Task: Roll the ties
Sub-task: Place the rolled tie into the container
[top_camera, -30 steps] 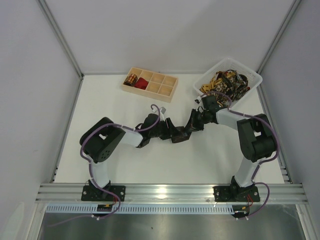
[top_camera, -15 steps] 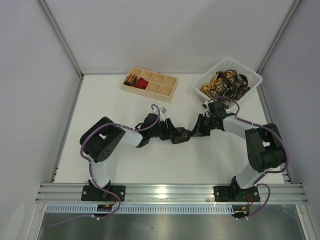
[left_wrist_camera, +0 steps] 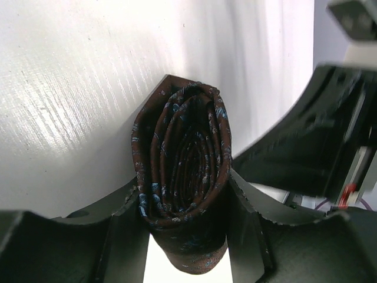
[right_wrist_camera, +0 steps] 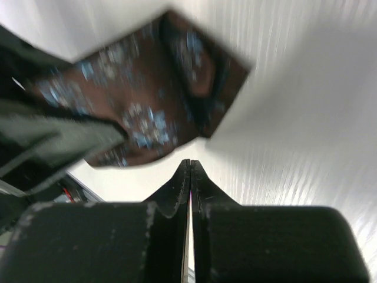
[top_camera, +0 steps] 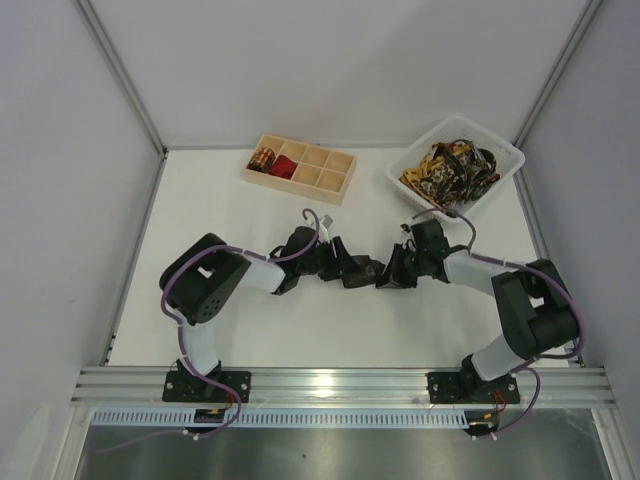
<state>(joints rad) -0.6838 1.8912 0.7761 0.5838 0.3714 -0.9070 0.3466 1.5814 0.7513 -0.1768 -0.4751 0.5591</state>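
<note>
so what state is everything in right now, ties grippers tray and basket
brown tie: rolled into a coil
left gripper: jaws partly open around the brown tie
right gripper: jaws shut, empty
gold-and-black coil: rolled, in the wooden tray
red tie: in the next compartment
patterned ties: unrolled, heaped in the white basket

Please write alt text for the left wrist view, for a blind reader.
A rolled brown tie, its spiral facing the camera, is between the jaws of the left gripper. Behind it is the white table, with black parts of the right arm at the right.
</note>
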